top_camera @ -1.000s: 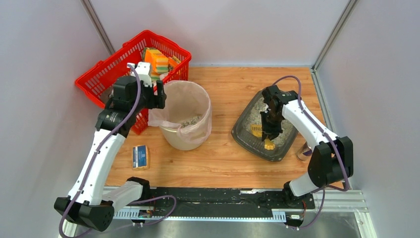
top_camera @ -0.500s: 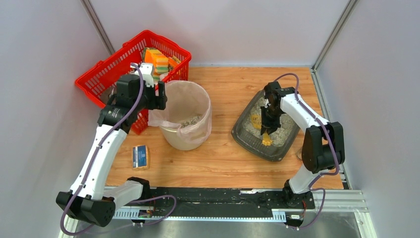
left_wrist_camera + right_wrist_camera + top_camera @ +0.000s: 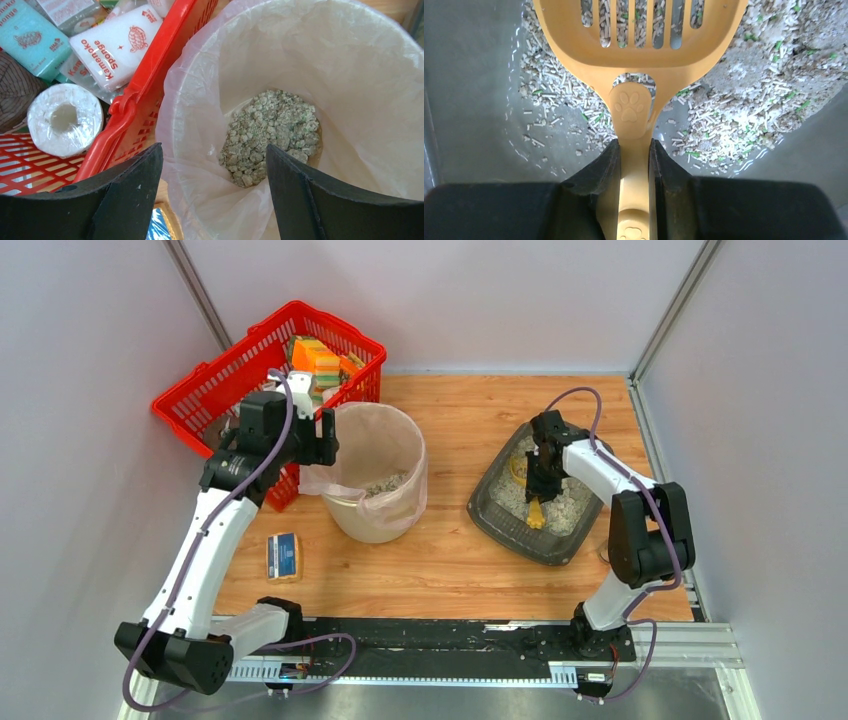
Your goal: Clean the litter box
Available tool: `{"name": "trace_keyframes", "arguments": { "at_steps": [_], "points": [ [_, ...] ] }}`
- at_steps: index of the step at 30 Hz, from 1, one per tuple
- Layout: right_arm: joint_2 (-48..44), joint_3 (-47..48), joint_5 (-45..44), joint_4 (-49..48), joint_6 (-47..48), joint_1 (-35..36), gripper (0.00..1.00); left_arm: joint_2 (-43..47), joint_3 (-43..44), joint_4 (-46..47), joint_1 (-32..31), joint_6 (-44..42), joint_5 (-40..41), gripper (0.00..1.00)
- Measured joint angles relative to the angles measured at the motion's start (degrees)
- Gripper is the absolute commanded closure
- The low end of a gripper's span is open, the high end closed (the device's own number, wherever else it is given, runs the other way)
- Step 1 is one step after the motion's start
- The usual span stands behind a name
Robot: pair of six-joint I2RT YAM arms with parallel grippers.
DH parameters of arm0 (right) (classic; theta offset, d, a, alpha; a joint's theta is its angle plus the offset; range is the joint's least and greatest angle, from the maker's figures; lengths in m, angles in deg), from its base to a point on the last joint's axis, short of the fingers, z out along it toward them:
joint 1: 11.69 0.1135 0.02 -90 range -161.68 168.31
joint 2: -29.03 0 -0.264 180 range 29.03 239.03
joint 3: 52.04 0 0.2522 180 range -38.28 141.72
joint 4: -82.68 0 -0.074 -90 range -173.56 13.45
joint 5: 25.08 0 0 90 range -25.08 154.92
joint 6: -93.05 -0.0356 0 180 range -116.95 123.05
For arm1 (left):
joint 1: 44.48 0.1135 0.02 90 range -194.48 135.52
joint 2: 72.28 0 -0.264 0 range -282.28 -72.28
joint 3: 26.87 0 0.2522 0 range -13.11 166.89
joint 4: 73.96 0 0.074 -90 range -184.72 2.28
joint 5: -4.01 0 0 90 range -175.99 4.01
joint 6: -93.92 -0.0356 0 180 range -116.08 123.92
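Firmly pinched, the handle of a yellow scoop (image 3: 639,65) sits between the fingers of the right hand (image 3: 634,160), inside the litter box (image 3: 495,515).

Its slotted bowl lies over pale litter (image 3: 744,90) heaped to one side, with bare grey floor beside it. That box sits on the right of the tabletop (image 3: 450,570), well apart from the bin (image 3: 372,525). The left hand (image 3: 214,155) hangs spread over the bin's lined mouth, greenish clumps at the bottom, just beside a red basket (image 3: 200,400).
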Motion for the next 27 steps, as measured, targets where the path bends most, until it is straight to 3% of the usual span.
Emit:
{"name": "trace_keyframes", "arguments": {
  "at_steps": [11, 27],
  "points": [
    [-7.1, -8.13, -1.6, -9.88, -0.57, -0.07, 1.0, -3.02, 0.0, -1.03, 0.02, -0.02, 0.15, 0.18],
    [-25.14, -19.12, -4.63, -8.0, -4.46, 1.07, 1.0, -3.02, -0.07, -0.9, 0.02, -0.02, -0.46, 0.18]
  ]
}}
